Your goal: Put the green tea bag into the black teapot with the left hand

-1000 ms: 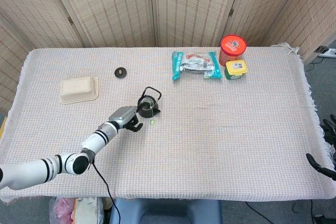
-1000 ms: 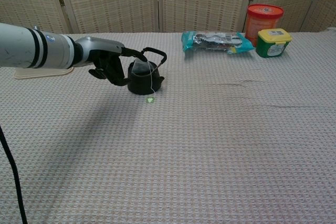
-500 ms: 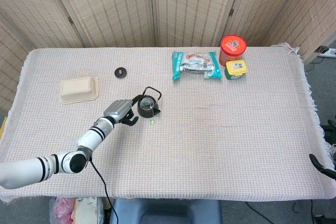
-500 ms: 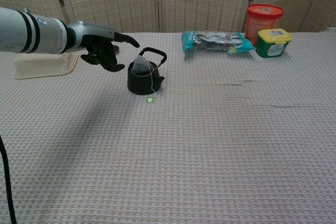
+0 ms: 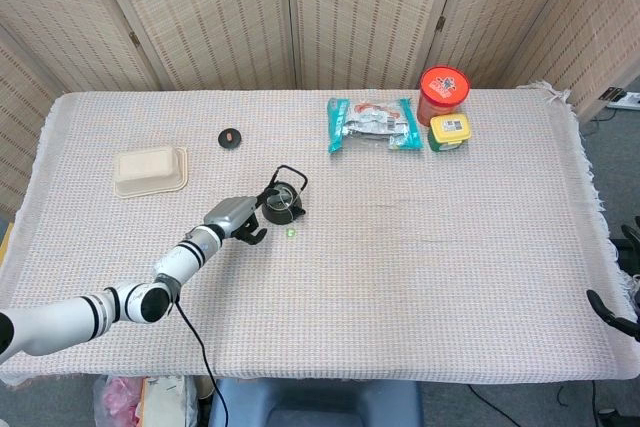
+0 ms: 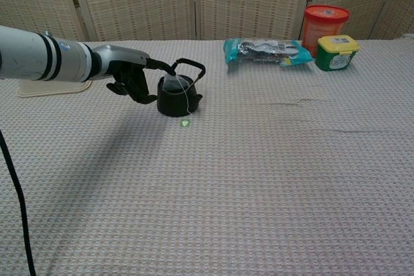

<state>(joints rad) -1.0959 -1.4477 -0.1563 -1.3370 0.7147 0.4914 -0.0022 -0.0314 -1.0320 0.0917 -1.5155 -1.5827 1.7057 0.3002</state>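
The black teapot [image 6: 176, 99] stands left of the table's middle, its wire handle up; in the head view the teapot [image 5: 282, 205] shows from above. The tea bag [image 6: 173, 83] sits in its mouth. A string hangs over the pot's side to the green tag [image 6: 185, 121], which lies on the cloth; the tag [image 5: 291, 232] shows in the head view too. My left hand [image 6: 132, 77] is just left of the pot. One finger stretches out and touches the top of the bag, the others curl loosely below, holding nothing. A dark bit of my right hand [image 5: 612, 313] shows at the table's right edge.
The small black teapot lid [image 5: 231, 137] and a beige tray [image 5: 150, 169] lie behind the left hand. At the back right are a snack packet [image 6: 265, 50], a red jar [image 6: 325, 25] and a green tub with a yellow lid [image 6: 337, 52].
The left hand drew back to the left from the pot, leaving the bag standing in its mouth, then returned. Its finger now touches the bag, which sits lower.
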